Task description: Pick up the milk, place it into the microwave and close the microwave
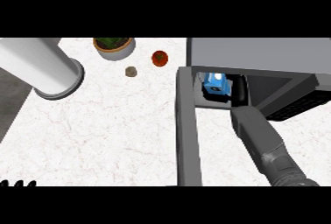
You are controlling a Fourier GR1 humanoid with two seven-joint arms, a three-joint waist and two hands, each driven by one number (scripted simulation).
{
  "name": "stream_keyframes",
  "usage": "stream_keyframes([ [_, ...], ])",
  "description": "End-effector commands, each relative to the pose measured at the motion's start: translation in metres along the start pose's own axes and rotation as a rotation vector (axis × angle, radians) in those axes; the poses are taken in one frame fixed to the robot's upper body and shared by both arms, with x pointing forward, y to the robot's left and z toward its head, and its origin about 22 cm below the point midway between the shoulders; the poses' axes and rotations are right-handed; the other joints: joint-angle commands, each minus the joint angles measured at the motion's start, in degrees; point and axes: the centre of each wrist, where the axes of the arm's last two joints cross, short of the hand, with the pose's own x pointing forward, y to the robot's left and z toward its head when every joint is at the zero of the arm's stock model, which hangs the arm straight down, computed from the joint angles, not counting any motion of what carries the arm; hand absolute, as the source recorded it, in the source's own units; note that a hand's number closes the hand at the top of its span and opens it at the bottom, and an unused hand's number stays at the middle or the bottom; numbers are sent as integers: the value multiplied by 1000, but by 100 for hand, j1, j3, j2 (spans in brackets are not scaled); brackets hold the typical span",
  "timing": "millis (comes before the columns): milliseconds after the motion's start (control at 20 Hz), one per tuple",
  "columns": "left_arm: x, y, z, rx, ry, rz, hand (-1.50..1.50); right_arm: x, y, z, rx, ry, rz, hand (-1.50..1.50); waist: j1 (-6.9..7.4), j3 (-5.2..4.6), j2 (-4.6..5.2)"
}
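The blue milk carton [215, 84] sits inside the grey box-shaped microwave [258, 52]; the right hand's [238, 89] fingers' state I cannot tell; the open door [187, 131] remains to close.

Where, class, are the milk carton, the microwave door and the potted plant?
milk carton [215, 84]: head view, on its blue top.
microwave door [187, 131]: head view, on the open door's grey edge.
potted plant [114, 45]: head view, on the pot's rim.

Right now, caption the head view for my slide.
Right hand reaches into the open microwave beside the blue milk carton.
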Motion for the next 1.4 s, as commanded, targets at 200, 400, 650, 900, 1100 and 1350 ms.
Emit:
stream_keyframes([
  [200, -4, -2, -2, -10, -7, 0, -150, 7, -11, -18, -38, -105, 178, 150, 148, 5, 49],
  [400, -6, 0, -4, -32, 11, 12, -150, 11, -25, -31, -72, -145, 219, 150, 229, 14, 122],
  [650, -8, 13, -2, -22, 7, 11, -150, 27, -29, -48, -154, -166, 103, 150, 227, 17, 127],
  [900, -8, 8, -3, -37, 17, 9, -150, 31, -34, -54, -220, -228, 214, 150, 347, 15, 164],
  [1100, -13, 11, -5, -50, 18, 10, -150, 35, -29, -55, -312, -207, 307, 150, 389, 6, 195],
  [1350, -12, 13, -5, -50, 36, 10, -150, 43, -29, -62, -354, -220, 338, 150, 415, 13, 195],
])
